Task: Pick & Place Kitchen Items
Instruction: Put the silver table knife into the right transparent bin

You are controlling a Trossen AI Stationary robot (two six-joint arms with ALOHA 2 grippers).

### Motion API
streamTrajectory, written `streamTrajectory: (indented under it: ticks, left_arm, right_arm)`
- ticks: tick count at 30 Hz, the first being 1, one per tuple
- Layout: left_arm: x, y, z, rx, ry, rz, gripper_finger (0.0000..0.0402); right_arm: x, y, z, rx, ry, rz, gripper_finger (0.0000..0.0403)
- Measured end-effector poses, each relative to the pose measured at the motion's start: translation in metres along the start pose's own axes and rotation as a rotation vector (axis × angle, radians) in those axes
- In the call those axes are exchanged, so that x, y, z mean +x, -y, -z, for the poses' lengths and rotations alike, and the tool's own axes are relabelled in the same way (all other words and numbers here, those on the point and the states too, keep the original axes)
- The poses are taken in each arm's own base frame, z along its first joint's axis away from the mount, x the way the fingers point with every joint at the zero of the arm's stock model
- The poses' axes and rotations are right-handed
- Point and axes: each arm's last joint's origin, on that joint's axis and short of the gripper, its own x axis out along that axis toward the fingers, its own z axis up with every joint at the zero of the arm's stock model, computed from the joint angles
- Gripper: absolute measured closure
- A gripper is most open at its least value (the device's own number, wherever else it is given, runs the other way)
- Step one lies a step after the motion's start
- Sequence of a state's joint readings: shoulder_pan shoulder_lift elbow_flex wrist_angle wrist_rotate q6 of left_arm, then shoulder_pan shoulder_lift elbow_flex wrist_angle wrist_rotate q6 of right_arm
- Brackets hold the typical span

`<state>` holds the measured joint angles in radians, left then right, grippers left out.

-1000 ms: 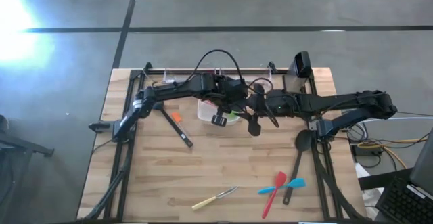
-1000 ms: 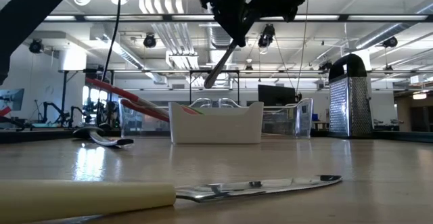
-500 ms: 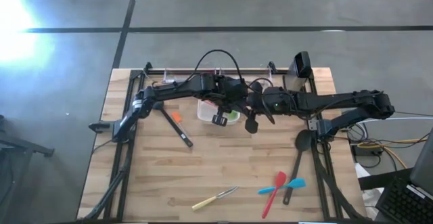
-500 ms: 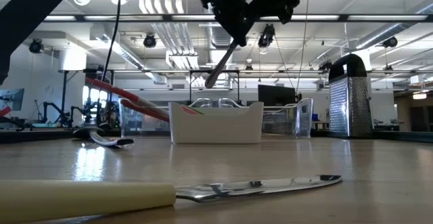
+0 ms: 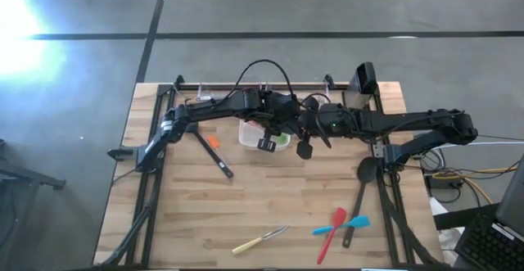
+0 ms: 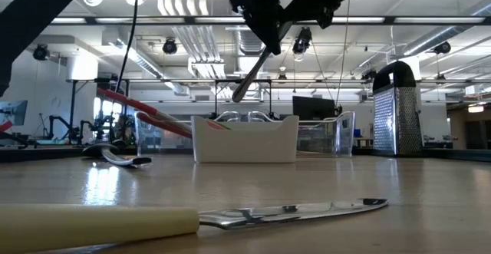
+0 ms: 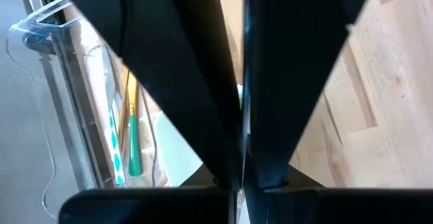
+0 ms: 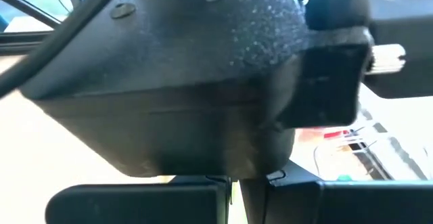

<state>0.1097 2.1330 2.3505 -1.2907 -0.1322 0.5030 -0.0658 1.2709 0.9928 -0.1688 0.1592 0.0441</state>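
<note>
worktop (image 5: 270, 205): big butcher-block slab, takes up the lower middle of the high view, both arms stretched over the back half of it

left arm (image 5: 209, 111): comes in from 9 o'clock, reaches toward the middle

right arm (image 5: 409, 124): comes in from 3 o'clock, meets the other one near centre

white dish (image 5: 250, 133): rectangular tub just back of centre, right under where the arms meet; something green shows inside

clear bins (image 6: 330, 135): along the 12 o'clock edge behind the dish, a green-handled utensil (image 7: 134, 156) lying in one

box grater (image 6: 395, 108): upright at roughly 1 o'clock, back corner

black ladle (image 5: 360, 196): flat on the worktop around 4 o'clock, bowl end toward the back

left gripper (image 5: 274, 124): over the dish, jaws pressed together on a slim dark handle (image 6: 252, 74) that hangs tilted above the tub

right gripper (image 5: 307, 130): right beside it, at the dish's 3 o'clock edge, jaws fully closed; can't tell if it's got anything

grey spatula (image 5: 211, 152): lying at about 9 o'clock of the dish, orange utensil (image 5: 214, 142) touching it

red spatula (image 5: 332, 232) + blue spatula (image 5: 348, 223): crossed over each other near 5 o'clock, front edge

cream-handled knife (image 5: 258, 239): at 6 o'clock near the front edge, blade pointing right
</note>
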Motion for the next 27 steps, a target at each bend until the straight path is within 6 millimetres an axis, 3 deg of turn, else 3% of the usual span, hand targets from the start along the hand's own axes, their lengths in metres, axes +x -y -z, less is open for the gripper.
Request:
streamTrajectory:
  ticks: [16, 21, 27]
  left_arm:
    - [-0.0003, 0.0004, -0.0004, 0.006, 0.000, -0.004, 0.0396]
    - [-0.0002, 0.0001, 0.0000, -0.003, 0.000, 0.000, 0.0396]
    - [-0.0010, -0.0003, 0.0001, -0.006, 0.000, -0.006, 0.0396]
  right_arm:
    - [0.0004, -0.0008, 0.0039, 0.001, -0.034, -0.011, 0.0346]
    - [0.0004, -0.0004, 0.0038, -0.026, -0.033, 0.001, 0.0386]
    - [0.0004, 0.0003, 0.0024, -0.046, -0.017, 0.041, 0.0394]
